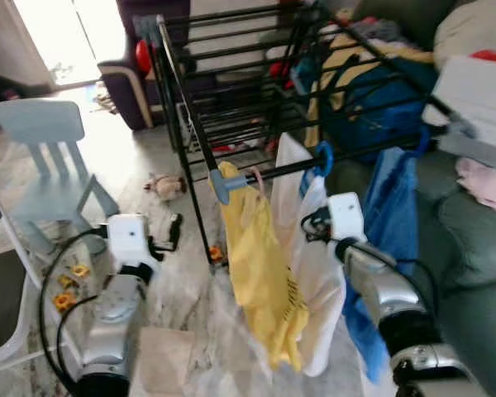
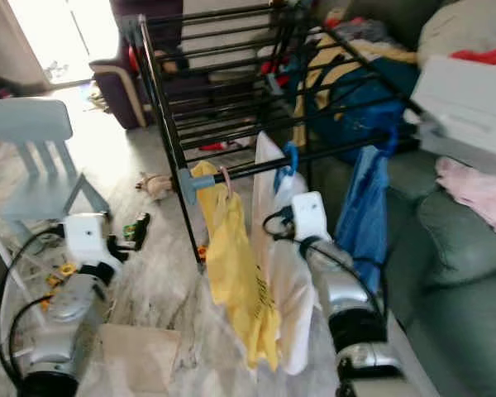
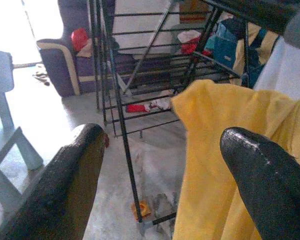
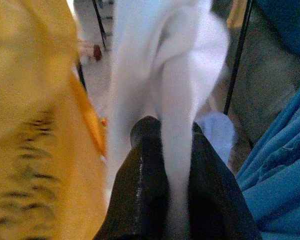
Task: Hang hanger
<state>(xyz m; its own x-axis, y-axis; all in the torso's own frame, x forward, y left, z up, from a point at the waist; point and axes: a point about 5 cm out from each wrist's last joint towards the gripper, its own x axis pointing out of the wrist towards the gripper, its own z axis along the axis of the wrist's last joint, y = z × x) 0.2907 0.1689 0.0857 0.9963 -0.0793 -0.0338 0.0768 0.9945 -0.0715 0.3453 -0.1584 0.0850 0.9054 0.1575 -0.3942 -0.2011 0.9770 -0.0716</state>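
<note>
My right gripper is pinching a fold of the white garment, jaws closed on it. Its blue hanger is hooking the rack rail directly above. My left gripper is hovering open beside the yellow shirt, farther off.

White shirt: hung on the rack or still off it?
Hung. The white shirt hangs from the rack bar by a blue hanger hook.

The left arm reaches forward low, its left gripper with fingers spread wide apart. The right arm extends forward and higher, its right gripper pinched closed on white cloth.
</note>
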